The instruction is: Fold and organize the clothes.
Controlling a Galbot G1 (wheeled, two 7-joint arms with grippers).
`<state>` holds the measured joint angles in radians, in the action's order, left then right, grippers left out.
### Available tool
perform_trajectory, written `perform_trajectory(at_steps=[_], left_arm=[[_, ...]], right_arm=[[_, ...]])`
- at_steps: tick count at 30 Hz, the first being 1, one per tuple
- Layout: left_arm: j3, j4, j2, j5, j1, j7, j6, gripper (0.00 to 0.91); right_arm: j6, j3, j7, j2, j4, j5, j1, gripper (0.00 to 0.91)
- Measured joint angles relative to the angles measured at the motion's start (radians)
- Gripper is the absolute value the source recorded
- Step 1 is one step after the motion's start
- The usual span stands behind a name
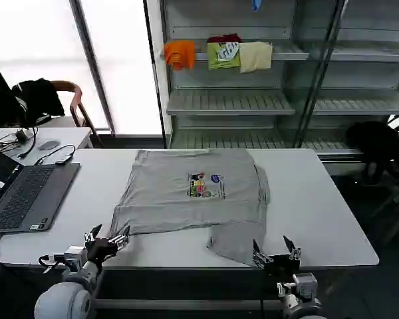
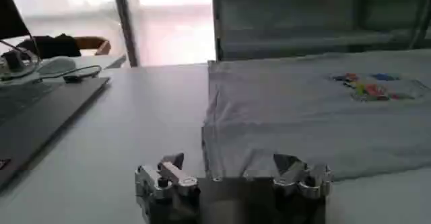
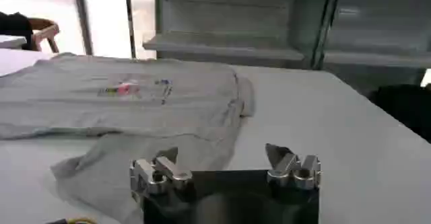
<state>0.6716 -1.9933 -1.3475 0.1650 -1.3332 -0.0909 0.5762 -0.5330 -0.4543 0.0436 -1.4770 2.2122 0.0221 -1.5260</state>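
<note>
One grey shirt (image 1: 193, 196) flat on tabletop (image 1: 319, 212), long axis running left to right, sleeve nearest right gripper (image 1: 276, 251). Left gripper (image 1: 106, 238) just off hem corner. Both jaws spread, empty.

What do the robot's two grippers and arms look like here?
Both the left gripper and the right gripper have bare silver metal fingers with pointed dark tips, mounted on black bodies. The arm links behind them are rounded grey shells, with thin cables near the left wrist.

Bright windows (image 1: 120, 60) beside grey metal shelving (image 1: 279, 100) — a wooden chair (image 1: 76, 100) near the white table (image 1: 319, 206).
</note>
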Motion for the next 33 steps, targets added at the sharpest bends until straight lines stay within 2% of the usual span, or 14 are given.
perform_trajectory(at_steps=[1, 2, 5, 6, 7, 8, 9, 10, 11, 12, 13, 18, 19, 33], left_arm=[[-0.001, 0.001, -0.001, -0.001, -0.001, 0.000, 0.000, 0.907], [-0.002, 0.003, -0.002, -0.001, -0.002, 0.000, 0.000, 0.836], [-0.002, 0.012, -0.003, -0.006, -0.002, -0.001, 0.000, 0.725], [-0.002, 0.015, -0.003, -0.006, -0.001, -0.001, 0.000, 0.705], [-0.002, 0.018, -0.003, -0.006, 0.000, -0.001, 0.000, 0.675], [-0.002, 0.021, -0.003, -0.007, 0.000, -0.001, 0.000, 0.615], [-0.002, 0.023, -0.003, -0.007, 0.000, -0.001, 0.000, 0.584], [-0.002, 0.025, -0.003, -0.007, 0.000, -0.001, 0.000, 0.534], [-0.002, 0.026, -0.004, -0.007, -0.001, -0.001, 0.000, 0.494], [-0.002, 0.027, -0.004, -0.007, -0.002, -0.002, 0.000, 0.413], [-0.002, 0.027, -0.004, -0.006, -0.003, -0.002, 0.000, 0.312], [-0.005, 0.028, -0.008, -0.005, -0.009, -0.004, -0.001, 0.161], [-0.005, 0.028, -0.008, -0.005, -0.010, -0.004, -0.002, 0.040], [-0.006, 0.016, -0.009, 0.015, -0.021, -0.021, -0.010, 0.000]], right_arm=[[0.002, 0.002, 0.000, 0.001, -0.006, 0.000, 0.001, 0.907], [0.004, 0.003, 0.000, 0.002, -0.013, 0.000, 0.003, 0.887], [0.012, 0.011, 0.000, 0.005, -0.033, -0.001, 0.008, 0.725], [0.015, 0.013, 0.000, 0.006, -0.039, -0.001, 0.010, 0.625], [0.018, 0.017, 0.000, 0.007, -0.046, -0.004, 0.012, 0.564], [0.022, 0.022, 0.000, 0.008, -0.054, -0.007, 0.014, 0.474], [0.024, 0.026, 0.000, 0.009, -0.060, -0.009, 0.016, 0.433], [0.026, 0.030, 0.000, 0.011, -0.067, -0.010, 0.018, 0.292], [0.027, 0.034, 0.001, 0.013, -0.073, -0.013, 0.020, 0.222], [0.029, 0.039, 0.002, 0.015, -0.079, -0.015, 0.021, 0.071], [0.030, 0.044, 0.004, 0.017, -0.083, -0.016, 0.022, 0.000], [0.034, 0.068, 0.014, 0.031, -0.095, -0.021, 0.025, 0.000], [0.034, 0.071, 0.015, 0.031, -0.095, -0.021, 0.025, 0.000], [0.080, 0.070, 0.044, 0.009, -0.067, 0.024, 0.027, 0.000]])
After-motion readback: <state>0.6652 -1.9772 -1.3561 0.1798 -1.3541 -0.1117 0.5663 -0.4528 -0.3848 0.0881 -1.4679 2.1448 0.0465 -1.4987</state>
